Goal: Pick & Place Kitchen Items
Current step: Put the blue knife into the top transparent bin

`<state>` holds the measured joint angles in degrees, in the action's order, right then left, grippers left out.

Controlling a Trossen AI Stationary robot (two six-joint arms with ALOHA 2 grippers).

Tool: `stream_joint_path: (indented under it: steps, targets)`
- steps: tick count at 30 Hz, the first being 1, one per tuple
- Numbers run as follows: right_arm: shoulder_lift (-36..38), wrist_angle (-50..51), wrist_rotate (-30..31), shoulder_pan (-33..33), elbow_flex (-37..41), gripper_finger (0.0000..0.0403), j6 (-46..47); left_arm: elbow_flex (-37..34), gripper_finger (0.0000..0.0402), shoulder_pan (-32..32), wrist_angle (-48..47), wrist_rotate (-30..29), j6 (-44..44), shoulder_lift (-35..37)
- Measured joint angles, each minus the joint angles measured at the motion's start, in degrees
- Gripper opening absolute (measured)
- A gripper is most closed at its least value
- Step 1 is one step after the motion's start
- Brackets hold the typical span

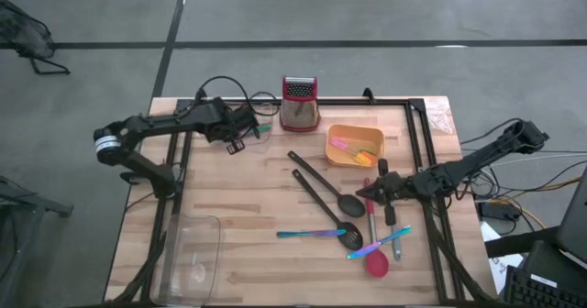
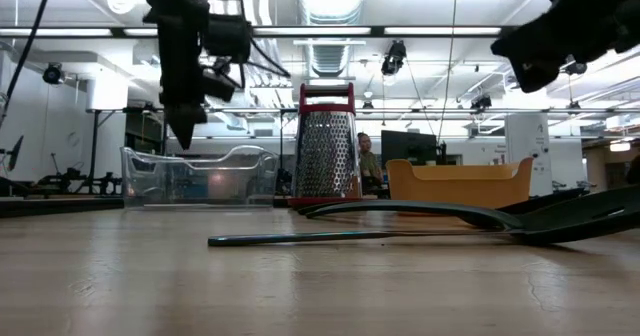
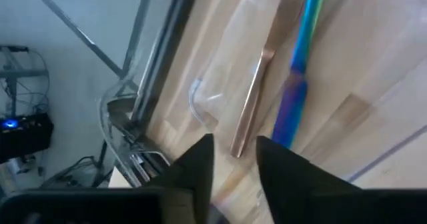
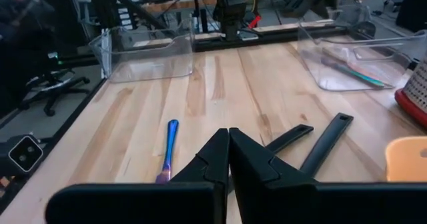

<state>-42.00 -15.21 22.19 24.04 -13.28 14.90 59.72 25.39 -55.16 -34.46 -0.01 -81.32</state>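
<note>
My left gripper (image 1: pixel 240 134) (image 3: pixel 233 159) is open and points down over a clear tray (image 2: pixel 200 176) at the table's far left. In the tray lie a copper-coloured utensil (image 3: pixel 257 91) and an iridescent blue one (image 3: pixel 297 84). My right gripper (image 1: pixel 369 193) (image 4: pixel 229 147) is shut and empty, raised above the table (image 2: pixel 535 61) over the utensils at the right. Two black long-handled utensils (image 1: pixel 321 191), multicoloured cutlery (image 1: pixel 307 234) and a red spoon (image 1: pixel 376 258) lie flat on the wood.
A steel box grater with a red top (image 1: pixel 299 103) stands at the far edge. Beside it is an orange tub (image 1: pixel 354 146) holding small items. A second clear tray (image 1: pixel 193 253) sits at the near left. A black frame (image 1: pixel 174 161) runs around the table's edges.
</note>
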Motion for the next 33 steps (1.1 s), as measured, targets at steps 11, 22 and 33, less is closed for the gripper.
stream_joint_path:
  steps: [11,22,33]
  targets:
    - [-20.18,11.23,-1.64,1.1,-17.02,0.0115,1.51,1.75,0.0186,-7.97,6.88,8.46,-12.02,10.11]
    - [-41.37,27.8,-5.9,3.48,-35.24,0.0191,4.55,-2.03,0.0186,-31.69,33.71,12.47,-19.14,19.74]
    - [-59.91,33.51,-8.62,3.68,-49.2,0.021,3.53,-9.29,0.0186,-45.41,50.29,11.78,-20.72,18.88]
